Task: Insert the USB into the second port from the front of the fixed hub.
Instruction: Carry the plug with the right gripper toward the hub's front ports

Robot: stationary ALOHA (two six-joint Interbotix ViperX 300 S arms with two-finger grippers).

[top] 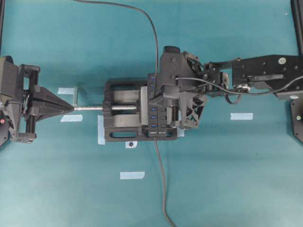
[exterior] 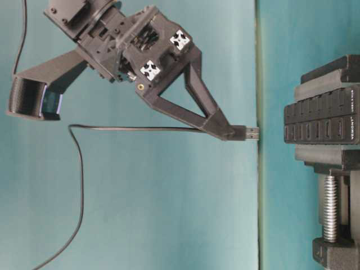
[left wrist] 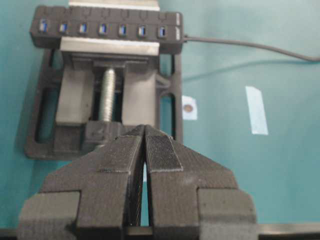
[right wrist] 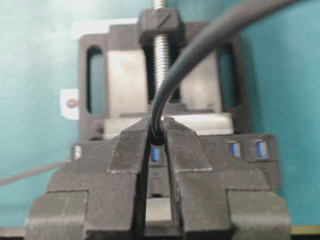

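1. The right gripper is pinching the USB, its jaws nearly closed on the plug's black body, with the bare metal tip sticking out past the fingertips.
2. In the table-level view, the plug is hanging in the air, pointing at the socket face of the fixed hub and well apart from it, not yet touching.
3. The hub is sitting clamped in a black vise with a silver screw, near the middle of the teal table; its blue-tongued sockets are running in a row.
4. The plug's thin grey cable is arching up out of the right gripper's fingers and trailing loosely away.
5. The left gripper is resting at the left, short of the vise, jaws closed on nothing.
6. Handling, as a judgement: the plug looks small, light and rigid, while the cable is soft and will tug sideways. Gripping the black body just behind the metal shell seems best, keeping it square to the socket.
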